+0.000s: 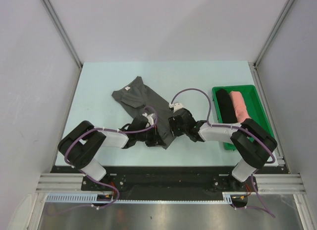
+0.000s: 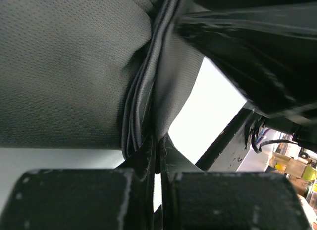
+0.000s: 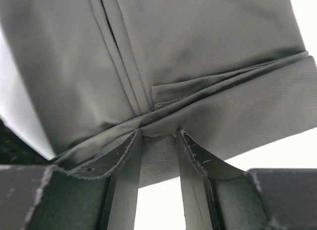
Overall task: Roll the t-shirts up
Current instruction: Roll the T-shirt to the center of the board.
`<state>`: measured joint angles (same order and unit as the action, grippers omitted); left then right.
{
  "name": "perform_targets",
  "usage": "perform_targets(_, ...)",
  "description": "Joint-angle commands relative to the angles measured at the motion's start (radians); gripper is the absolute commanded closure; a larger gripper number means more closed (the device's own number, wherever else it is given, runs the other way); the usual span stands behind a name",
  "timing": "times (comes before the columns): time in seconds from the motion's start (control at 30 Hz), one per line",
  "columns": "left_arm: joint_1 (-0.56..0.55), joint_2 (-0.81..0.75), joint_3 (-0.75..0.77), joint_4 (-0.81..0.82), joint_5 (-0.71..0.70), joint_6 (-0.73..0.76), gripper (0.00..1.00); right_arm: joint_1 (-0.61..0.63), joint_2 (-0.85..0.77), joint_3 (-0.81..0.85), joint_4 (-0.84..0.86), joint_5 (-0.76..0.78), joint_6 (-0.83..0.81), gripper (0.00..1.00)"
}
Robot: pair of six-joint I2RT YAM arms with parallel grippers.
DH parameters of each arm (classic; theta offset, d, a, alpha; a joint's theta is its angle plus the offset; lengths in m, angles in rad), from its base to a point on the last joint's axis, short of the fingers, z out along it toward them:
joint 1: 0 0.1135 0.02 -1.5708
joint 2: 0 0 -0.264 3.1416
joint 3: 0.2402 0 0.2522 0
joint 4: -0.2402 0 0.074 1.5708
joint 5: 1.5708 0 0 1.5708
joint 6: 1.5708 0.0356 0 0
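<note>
A rectangular green plastic tray (image 1: 254, 103) sits at the right side of the pale, smooth table (image 1: 99, 81); plain grey panels (image 1: 29, 66) wall it on three sides.

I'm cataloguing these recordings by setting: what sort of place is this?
Probably a lab test cell for robot manipulation, not a home: plain white panel walls enclose a pale table, and the left arm and right arm are mounted along an aluminium rail at its near edge.
</note>
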<state>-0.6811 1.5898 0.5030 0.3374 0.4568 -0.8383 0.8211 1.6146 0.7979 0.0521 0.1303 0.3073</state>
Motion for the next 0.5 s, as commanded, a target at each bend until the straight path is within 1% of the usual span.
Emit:
perform_targets(0.0, 0.006, 0.004, -0.006, 0.003, 0.023, 0.004, 0.94, 0.001, 0.054, 0.029, 0.04, 0.009, -0.02, 0.62)
perform_targets(0.03, 0.006, 0.001, -0.007, 0.005, 0.023, 0.005, 0.91, 0.001, 0.074, 0.044, 0.035, 0.009, -0.017, 0.62)
perform_targets(0.13, 0.006, -0.036, -0.009, -0.012, 0.013, 0.019, 0.73, 0.001, 0.1, 0.069, 0.014, 0.012, -0.014, 0.62)
perform_targets(0.17, 0.006, -0.051, -0.008, -0.037, 0.007, 0.025, 0.66, 0.001, 0.103, 0.072, 0.011, 0.011, -0.014, 0.62)
perform_targets(0.23, 0.006, -0.102, 0.0, -0.089, -0.013, 0.05, 0.61, 0.0, 0.11, 0.076, 0.0, 0.011, -0.013, 0.62)
perform_targets(0.27, 0.005, -0.122, 0.005, -0.113, -0.026, 0.06, 0.56, 0.0, 0.111, 0.08, -0.003, 0.011, -0.011, 0.62)
perform_targets(0.33, 0.005, -0.194, 0.023, -0.17, -0.059, 0.1, 0.53, 0.001, 0.114, 0.081, -0.011, 0.009, -0.008, 0.62)
perform_targets(0.37, 0.003, -0.218, 0.032, -0.242, -0.104, 0.119, 0.5, 0.001, 0.113, 0.086, -0.015, 0.008, -0.007, 0.63)
perform_targets(0.43, -0.005, -0.292, 0.068, -0.313, -0.16, 0.169, 0.48, 0.001, 0.113, 0.087, -0.02, 0.002, -0.005, 0.63)
perform_targets(0.47, -0.017, -0.316, 0.081, -0.387, -0.222, 0.183, 0.46, 0.001, 0.113, 0.089, -0.023, -0.001, -0.004, 0.62)
